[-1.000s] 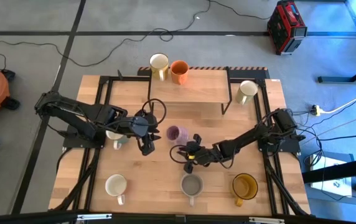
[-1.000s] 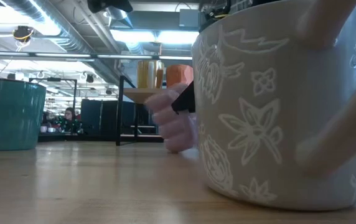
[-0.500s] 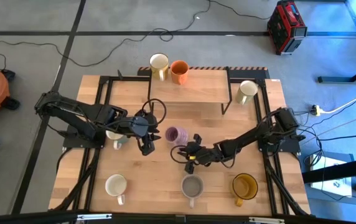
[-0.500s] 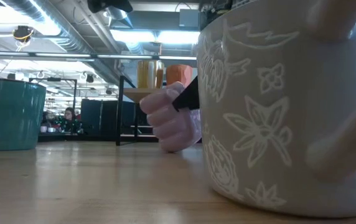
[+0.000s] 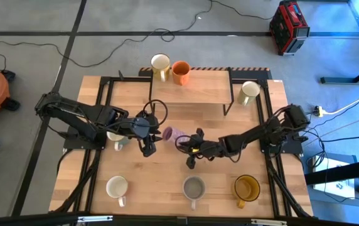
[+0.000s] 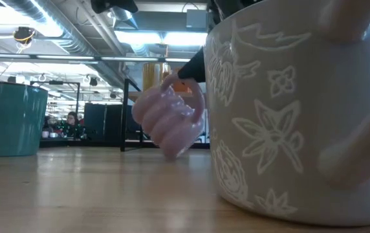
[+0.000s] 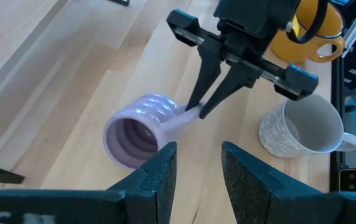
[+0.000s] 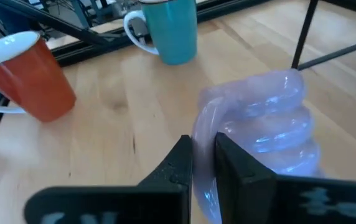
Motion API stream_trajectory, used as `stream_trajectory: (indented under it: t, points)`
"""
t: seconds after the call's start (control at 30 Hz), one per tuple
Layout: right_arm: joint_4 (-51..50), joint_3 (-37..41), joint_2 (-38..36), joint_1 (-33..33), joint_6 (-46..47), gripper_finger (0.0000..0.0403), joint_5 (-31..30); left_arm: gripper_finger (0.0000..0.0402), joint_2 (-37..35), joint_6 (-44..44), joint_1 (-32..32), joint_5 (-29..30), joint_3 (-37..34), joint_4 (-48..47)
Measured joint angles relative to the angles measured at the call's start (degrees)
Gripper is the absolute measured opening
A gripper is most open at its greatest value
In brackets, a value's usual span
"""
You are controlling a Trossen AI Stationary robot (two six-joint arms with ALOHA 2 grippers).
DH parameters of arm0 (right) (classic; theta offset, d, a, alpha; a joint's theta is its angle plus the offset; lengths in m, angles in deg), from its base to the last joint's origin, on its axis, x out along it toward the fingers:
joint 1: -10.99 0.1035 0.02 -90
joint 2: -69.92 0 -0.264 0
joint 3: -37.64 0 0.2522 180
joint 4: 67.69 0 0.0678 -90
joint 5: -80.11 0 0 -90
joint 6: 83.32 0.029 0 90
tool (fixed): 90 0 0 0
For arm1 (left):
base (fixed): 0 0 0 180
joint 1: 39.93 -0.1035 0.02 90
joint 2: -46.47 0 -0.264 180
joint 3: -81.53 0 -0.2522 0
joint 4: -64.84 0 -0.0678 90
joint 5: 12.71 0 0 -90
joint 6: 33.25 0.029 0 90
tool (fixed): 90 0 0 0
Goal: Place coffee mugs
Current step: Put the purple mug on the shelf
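Observation:
The lilac ribbed mug [image 5: 172, 134] is at the table's middle, tipped with its mouth [image 7: 132, 134] toward the table's left. My right gripper [image 5: 184, 140] is shut on its handle. My left gripper [image 7: 196, 169] hovers open just left of the mug, slanting down, with nothing between its fingers. A cream mug [image 5: 160, 65] and an orange mug [image 5: 180, 72] stand on the raised shelf [image 5: 198, 91]. In the low view the lilac mug [image 6: 169, 123] hangs tilted; I cannot tell whether its lower edge still meets the table. My right gripper pinches the lilac mug's handle [image 7: 185, 116] between its two fingers [image 8: 181, 163], which come in slanting down from the table's right. The mug body [image 8: 271, 118] hangs tipped beyond the fingertips, with its mouth turned away toward the left arm.
Along the near edge stand a white-lined mug [image 5: 117, 186], a grey patterned mug [image 5: 193, 186] and an amber mug [image 5: 246, 187]. A cream mug [image 5: 249, 91] sits far right. A teal mug [image 8: 172, 31] stands by the left arm. The shelf's black legs [image 5: 228, 107] rise behind.
My right gripper has gone up and a little toward the shelf with the handle. The lilac mug, which was already tilted with its mouth toward the table's left, has tipped further.

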Motion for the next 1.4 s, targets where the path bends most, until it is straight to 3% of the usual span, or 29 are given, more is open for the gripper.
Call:
stream_trajectory:
  t: [0.5,0.8,0.97,1.13,1.27,1.4]
  points:
    - [-13.77,-0.05,0.25,0.21,7.92,0.0018,-2.00,0.0121,0.00,0.11,0.00,-0.11,0.00,0.57]
    - [-14.99,-0.05,0.25,0.12,7.49,0.0083,0.53,0.0121,0.02,1.16,0.00,-0.15,0.00,3.00]
    - [-16.21,-0.05,0.25,-0.70,6.74,0.0148,3.06,0.0121,0.02,1.11,0.00,-0.18,0.00,2.99]
    - [-18.55,-0.03,-1.39,-1.84,-0.92,0.0208,8.84,0.0121,0.02,1.07,0.00,-1.45,0.00,2.97]
    - [-13.77,-0.07,0.75,-2.35,-9.20,0.0229,9.70,0.0121,0.02,0.65,0.00,-1.53,0.00,2.93]
    - [-7.14,-0.08,3.94,-3.75,-10.58,0.0230,12.00,0.0121,0.04,0.09,0.00,-1.53,0.00,2.82]
